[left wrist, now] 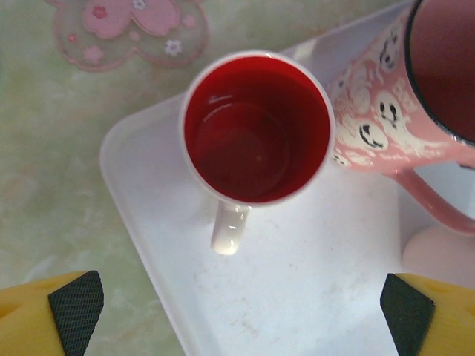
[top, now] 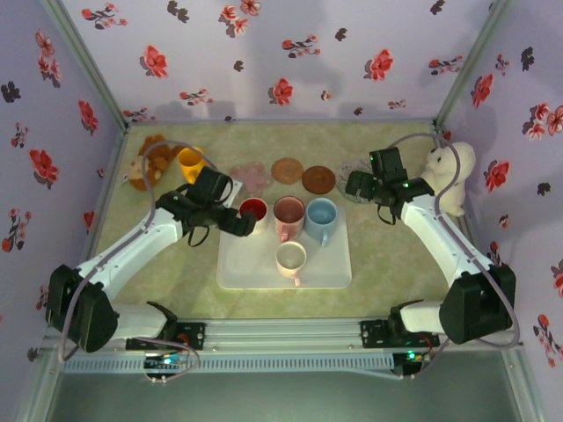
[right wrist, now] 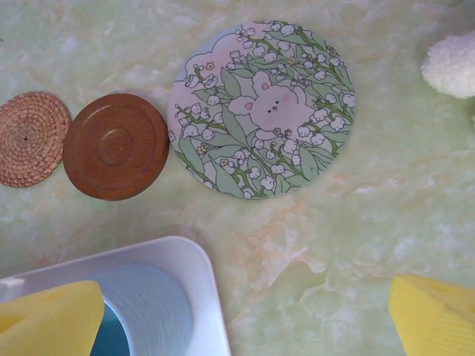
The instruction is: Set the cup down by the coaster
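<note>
Over the tray point(left wrist: 319, 274) corner, left gripper point(left wrist: 241, 315): my jaws spread wide, gripping nothing.
Red cup point(left wrist: 256, 130): right below me, on the tray.
Pink cup point(left wrist: 371, 119): crowding it, maybe touching.
Risk: closing off-centre, a finger clips that neighbour and tips mine, short of the flower coaster point(left wrist: 126, 30).

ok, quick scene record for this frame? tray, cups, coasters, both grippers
tray: white tray, mid-table, holds four cups
cups: red-lined cup, pink patterned mug, blue cup, cream cup; all upright
coasters: pink flower coaster, woven coaster, brown coaster, bunny coaster; on the table beyond the tray, all bare
left gripper: open, above red-lined cup
right gripper: open, near bunny coaster
progress: four cups on tray
</note>
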`<state>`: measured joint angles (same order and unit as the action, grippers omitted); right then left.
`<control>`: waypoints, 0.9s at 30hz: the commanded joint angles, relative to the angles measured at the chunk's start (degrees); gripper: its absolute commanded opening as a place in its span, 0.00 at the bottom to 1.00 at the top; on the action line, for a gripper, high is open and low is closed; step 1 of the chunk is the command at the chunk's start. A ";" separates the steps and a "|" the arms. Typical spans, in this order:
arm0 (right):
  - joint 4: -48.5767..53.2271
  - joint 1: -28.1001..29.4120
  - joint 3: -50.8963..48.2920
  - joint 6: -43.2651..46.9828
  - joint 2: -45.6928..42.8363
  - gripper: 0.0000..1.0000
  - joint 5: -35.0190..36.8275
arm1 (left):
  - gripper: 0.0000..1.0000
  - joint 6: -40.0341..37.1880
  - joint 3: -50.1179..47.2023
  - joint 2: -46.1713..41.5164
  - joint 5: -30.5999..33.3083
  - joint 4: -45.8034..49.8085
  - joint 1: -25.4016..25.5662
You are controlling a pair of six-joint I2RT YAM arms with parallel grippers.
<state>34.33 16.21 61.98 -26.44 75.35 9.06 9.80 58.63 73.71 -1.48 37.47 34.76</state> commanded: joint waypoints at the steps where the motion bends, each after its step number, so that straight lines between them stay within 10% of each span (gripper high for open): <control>1: -0.79 -0.37 -0.80 -1.74 -1.03 0.99 1.28 | 0.99 -0.31 -3.94 -3.47 0.96 -4.49 1.82; 27: -1.21 -0.38 -1.25 -3.17 -0.74 0.99 0.74 | 0.91 -2.77 -7.66 6.94 4.90 -8.21 5.78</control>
<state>33.19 16.12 60.69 -28.64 75.31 9.04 7.29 48.21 78.61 1.61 27.20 40.23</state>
